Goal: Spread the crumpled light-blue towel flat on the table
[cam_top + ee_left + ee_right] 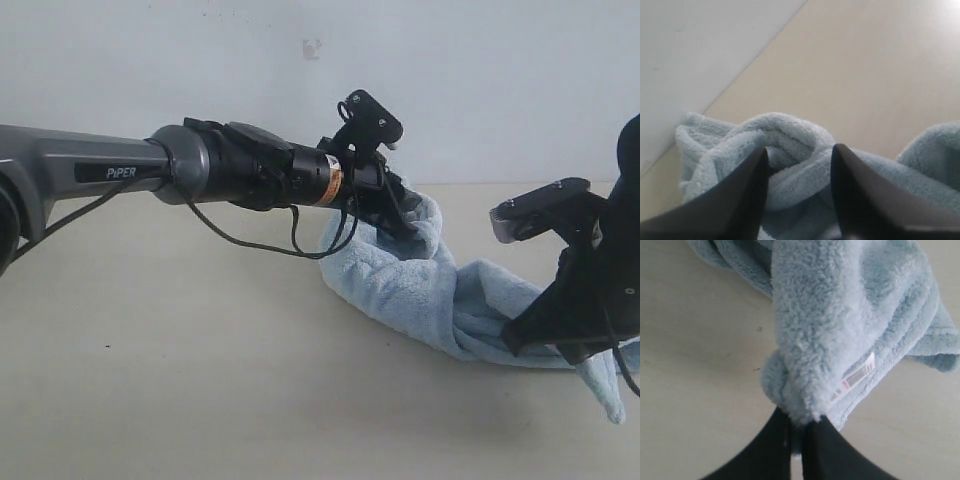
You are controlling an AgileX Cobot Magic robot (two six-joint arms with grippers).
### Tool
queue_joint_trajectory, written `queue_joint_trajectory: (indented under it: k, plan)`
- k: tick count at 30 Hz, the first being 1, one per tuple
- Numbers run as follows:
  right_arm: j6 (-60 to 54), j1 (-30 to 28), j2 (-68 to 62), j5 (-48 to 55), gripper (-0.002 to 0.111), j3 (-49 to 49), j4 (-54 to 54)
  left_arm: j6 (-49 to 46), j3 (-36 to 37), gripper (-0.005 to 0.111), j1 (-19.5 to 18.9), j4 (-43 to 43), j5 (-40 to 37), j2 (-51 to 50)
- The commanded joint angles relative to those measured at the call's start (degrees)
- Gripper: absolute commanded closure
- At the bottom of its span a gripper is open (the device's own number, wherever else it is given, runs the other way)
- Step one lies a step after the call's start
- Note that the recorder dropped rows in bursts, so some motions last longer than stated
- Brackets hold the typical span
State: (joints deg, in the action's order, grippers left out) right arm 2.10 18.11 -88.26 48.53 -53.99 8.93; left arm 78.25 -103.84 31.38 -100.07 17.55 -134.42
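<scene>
My right tool point(799, 422) is clenched on the towel point(830, 315). In the right wrist view its two dark fingers meet with a bunched corner of pale blue terry pinched between them. The small white tag point(855, 377) sits on the hem just beside that pinch. In the exterior view the right tool point(520, 340) sits low over the right end of the cloth, and a loose flap trails past it towards the right edge of the picture.

My left tool point(799, 150) is released. Its fingers stand well apart in the left wrist view, and a thick rolled fold of the towel point(790, 135) runs across the gap at their tips. I cannot tell whether the pads touch it. From outside, the left tool point(398, 215) reaches in from the left and is nosed into the towel's raised end.

The towel point(420, 285) is still crumpled. It lies as a long rumpled band on the right half of the table point(200, 380), humped at the left tool and running down towards the right tool. Bare beige table point(690, 365) shows around it in every view. The pale wall point(200, 60) stands behind the table's far edge.
</scene>
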Motion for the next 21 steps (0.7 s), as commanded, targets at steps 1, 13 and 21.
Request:
queue_joint_trajectory:
  k: [1, 13, 21]
  plan:
    - [0.3, -0.4, 0.8, 3.9, 0.108, 0.2, 0.6, 1.8, 1.2, 0.067, -1.3, 0.1, 5.6, 0.7]
    - [-0.8, -0.4, 9.9, 21.4, 0.108, 0.9, 3.1, 1.9, 9.9, 0.067, -7.3, 0.1, 12.9, 6.5]
    - [-2.1, -0.4, 15.1, 18.4, 0.108, 7.2, 5.5, 1.9, 16.5, 0.067, -9.5, 0.1, 18.6, 12.3]
